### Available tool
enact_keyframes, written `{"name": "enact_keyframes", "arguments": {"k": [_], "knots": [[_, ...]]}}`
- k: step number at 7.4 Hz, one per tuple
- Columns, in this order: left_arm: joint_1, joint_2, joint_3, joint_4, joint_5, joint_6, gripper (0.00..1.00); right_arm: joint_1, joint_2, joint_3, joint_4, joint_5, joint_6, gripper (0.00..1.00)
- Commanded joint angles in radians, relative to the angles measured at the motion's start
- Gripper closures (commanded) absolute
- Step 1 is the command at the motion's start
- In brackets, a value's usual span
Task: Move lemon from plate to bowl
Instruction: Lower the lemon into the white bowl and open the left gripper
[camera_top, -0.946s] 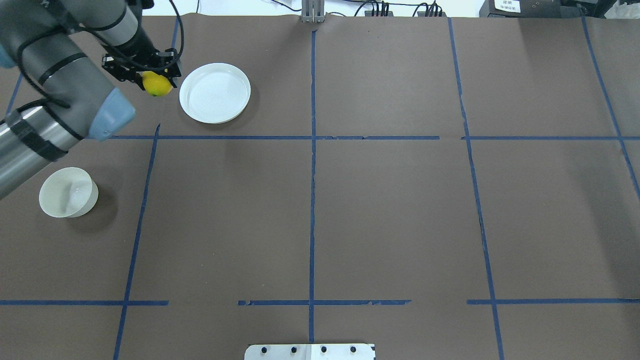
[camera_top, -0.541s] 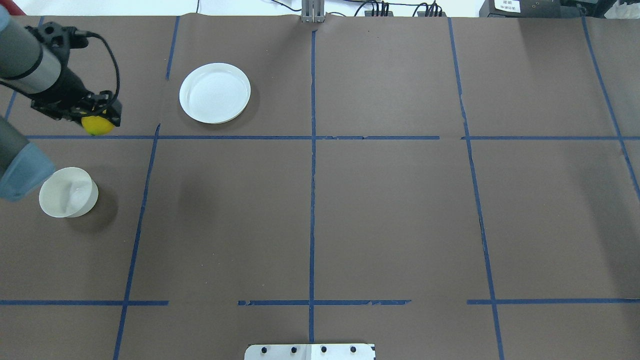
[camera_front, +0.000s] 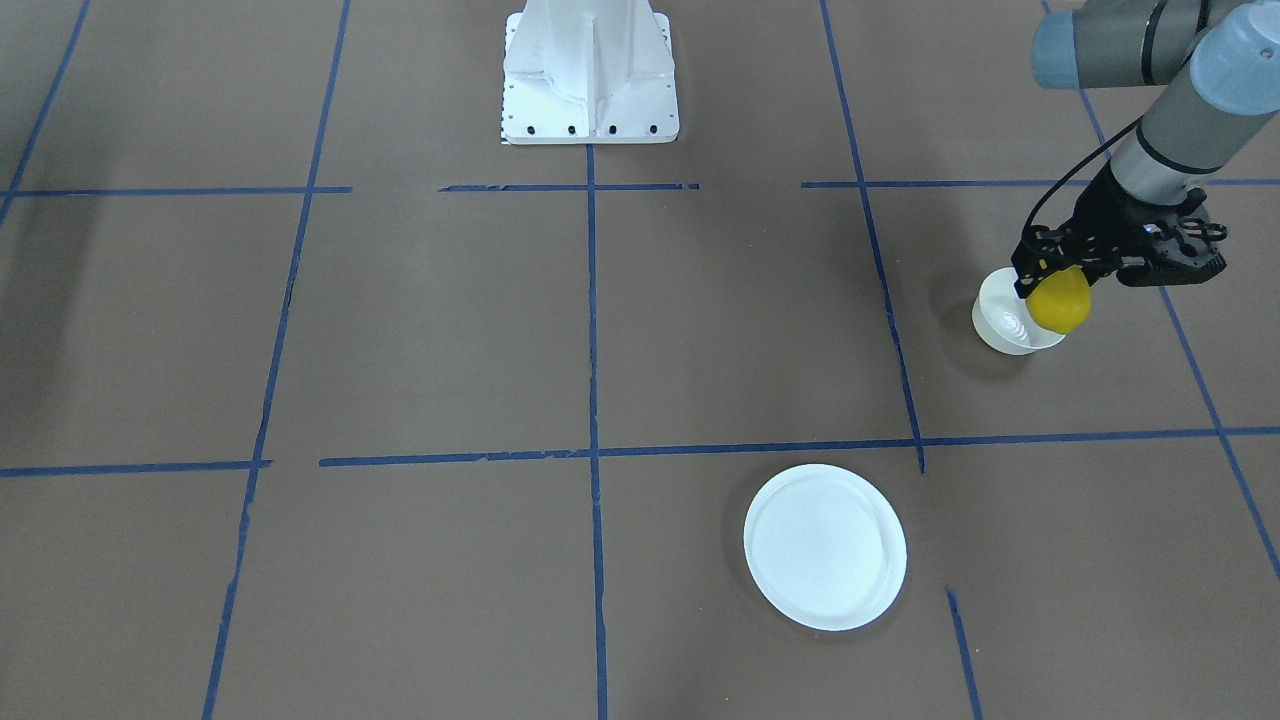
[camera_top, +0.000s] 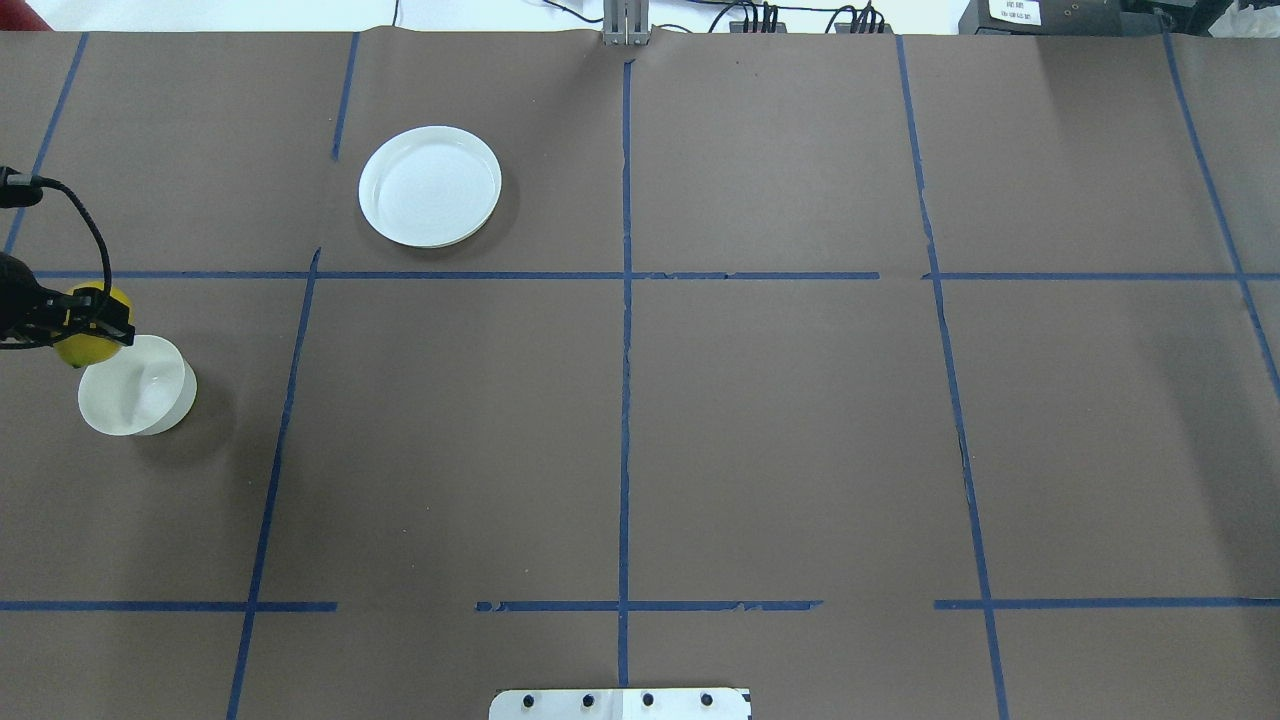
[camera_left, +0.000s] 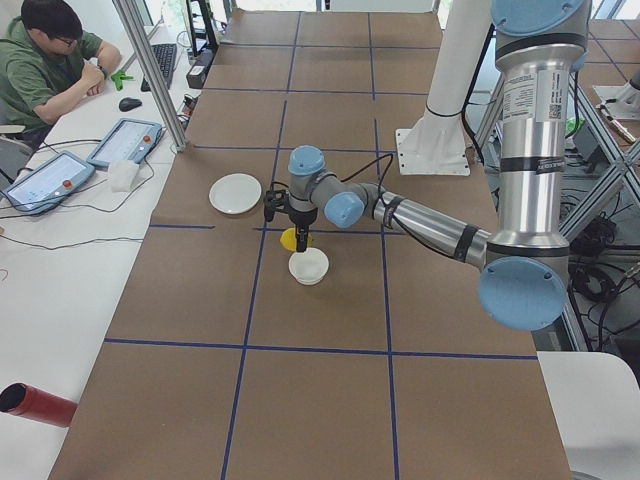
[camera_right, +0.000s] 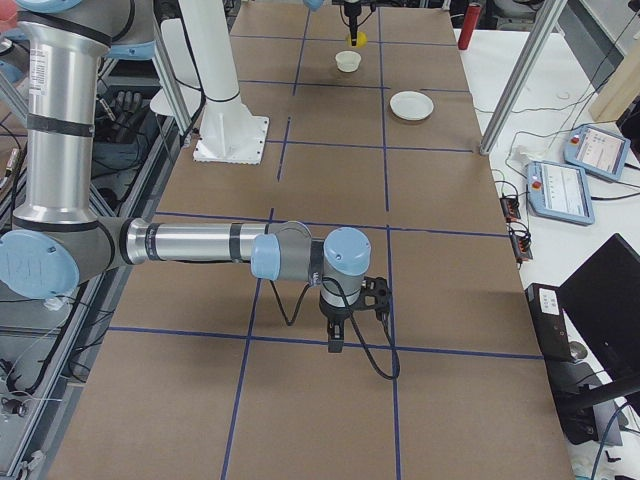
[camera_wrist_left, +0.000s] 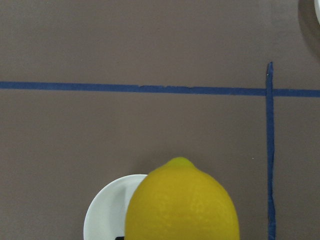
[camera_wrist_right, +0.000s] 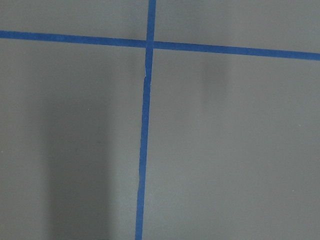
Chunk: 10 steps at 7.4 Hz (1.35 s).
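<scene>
My left gripper (camera_front: 1058, 288) is shut on the yellow lemon (camera_front: 1060, 302) and holds it in the air at the edge of the small off-white bowl (camera_front: 1003, 325). In the overhead view the lemon (camera_top: 88, 340) overlaps the bowl's (camera_top: 138, 388) far left rim. The left wrist view shows the lemon (camera_wrist_left: 182, 205) large, with the bowl (camera_wrist_left: 106, 216) below and behind it. The flat white plate (camera_top: 430, 185) lies bare farther away. My right gripper (camera_right: 337, 343) shows only in the exterior right view, low over the table; I cannot tell whether it is open or shut.
Brown paper with blue tape lines covers the table. The robot's white base (camera_front: 590, 70) stands at the table's near edge. An operator (camera_left: 45, 60) sits at a side desk with tablets and cables. A red cylinder (camera_left: 35, 403) lies on that desk.
My left gripper has carried the lemon from beside the plate, leftward and toward the robot, to the bowl's rim. Plate and bowl have not moved.
</scene>
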<state>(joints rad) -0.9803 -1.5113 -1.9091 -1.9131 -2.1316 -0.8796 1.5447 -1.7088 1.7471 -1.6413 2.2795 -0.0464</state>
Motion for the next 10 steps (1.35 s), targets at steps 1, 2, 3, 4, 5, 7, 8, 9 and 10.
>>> {"name": "enact_keyframes", "arguments": {"k": [1,2,3,4,5,7,8,9,10], "knots": [[0.063,0.031,0.079,-0.140,0.036,-0.080,0.92,0.000,0.000,0.000,0.000,0.000,0.000,0.00],[0.074,0.031,0.128,-0.206,0.036,-0.097,0.92,0.000,0.000,0.000,0.000,0.000,0.000,0.00],[0.090,0.030,0.148,-0.222,0.036,-0.104,0.92,0.000,0.000,0.000,0.000,0.000,0.000,0.00],[0.097,0.028,0.147,-0.222,0.033,-0.105,0.91,0.000,0.000,0.000,0.000,0.000,0.000,0.00],[0.100,0.023,0.148,-0.222,0.032,-0.102,0.46,0.000,0.000,0.000,0.000,0.000,0.000,0.00],[0.100,0.022,0.151,-0.219,0.027,-0.104,0.00,0.000,0.000,0.000,0.000,0.000,0.000,0.00],[0.092,0.023,0.133,-0.216,0.025,-0.099,0.00,0.000,0.000,0.000,0.000,0.000,0.000,0.00],[0.088,0.036,0.105,-0.207,0.024,-0.075,0.00,0.000,0.000,0.000,0.000,0.000,0.000,0.00],[0.030,0.034,0.093,-0.166,0.016,0.021,0.00,0.000,0.002,0.000,0.000,0.000,0.000,0.00]]}}
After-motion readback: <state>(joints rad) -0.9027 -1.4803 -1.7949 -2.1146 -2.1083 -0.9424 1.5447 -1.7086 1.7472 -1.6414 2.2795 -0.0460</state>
